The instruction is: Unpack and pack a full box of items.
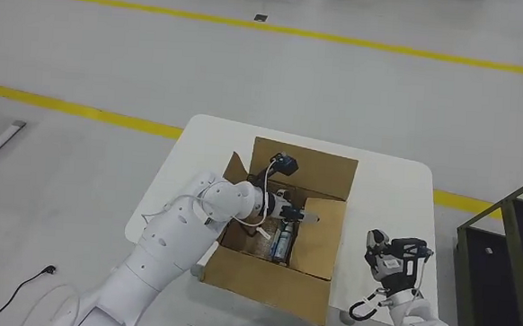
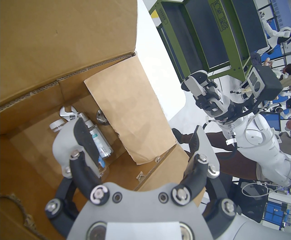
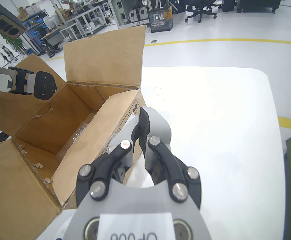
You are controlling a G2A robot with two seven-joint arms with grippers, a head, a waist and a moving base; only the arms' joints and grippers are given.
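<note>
Open cardboard box (image 1: 267,285) (image 2: 68,45) (image 3: 45,127) in the middle of a white table (image 1: 395,185) (image 3: 204,113), right flap folded inward, the other flaps up or folded outward. On the box floor, a clear bottle (image 2: 101,142) (image 1: 281,245) on its side, with a wrench (image 2: 68,114) just beside its nozzle end. Also there: a white cap (image 2: 55,125) next to the wrench and a small round metal piece (image 2: 101,118) against the inner wall. Left gripper (image 1: 299,217) (image 2: 138,129) over the open box, above the bottle, with fingers spread wide and nothing between them. One finger pad (image 2: 83,136) in front of the bottle in the left wrist view, contact impossible to tell. Right gripper (image 1: 378,247) (image 3: 143,120) (image 2: 197,84) outside the box, over bare table just beside the box's right wall, with fingers pressed together and empty. Green metal cart (image 2: 204,34) (image 1: 499,258) off the table's right edge.
</note>
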